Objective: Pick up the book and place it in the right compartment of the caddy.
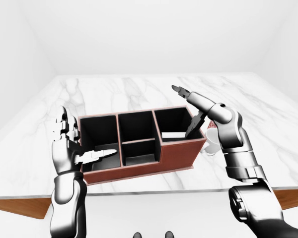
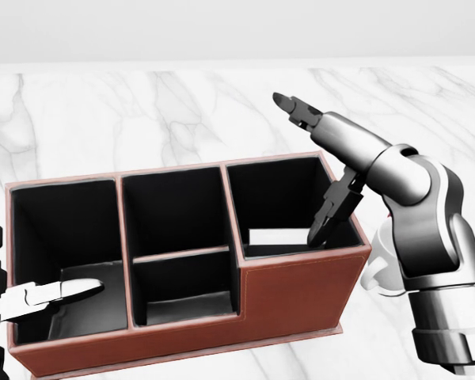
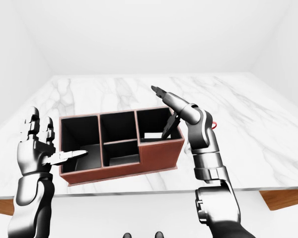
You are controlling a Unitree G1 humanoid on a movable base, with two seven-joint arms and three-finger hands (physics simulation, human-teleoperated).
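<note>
Nearest the camera in the left-eye view, the left hand [image 1: 69, 144] stood upright with its fingers spread, one finger reaching over the left side wall into the left compartment of the caddy [image 2: 301, 289]; it gripped nothing. The caddy, reddish-brown outside and black within, sat on the marble table [image 1: 139, 89], its middle section split by a low divider. The book [image 2: 275, 237] lay in the right compartment, only a pale strip of it showing low against the near wall. The right hand [image 2: 332, 154] hung over that compartment with its fingers splayed apart, one pointing up and away toward the top of the head view, another dipping down inside the compartment close to the book; it held nothing. Just beyond the caddy's right end, a white object with a red trace [image 3: 214, 124] was mostly hidden behind the right forearm. No writing or label could be read anywhere.
</note>
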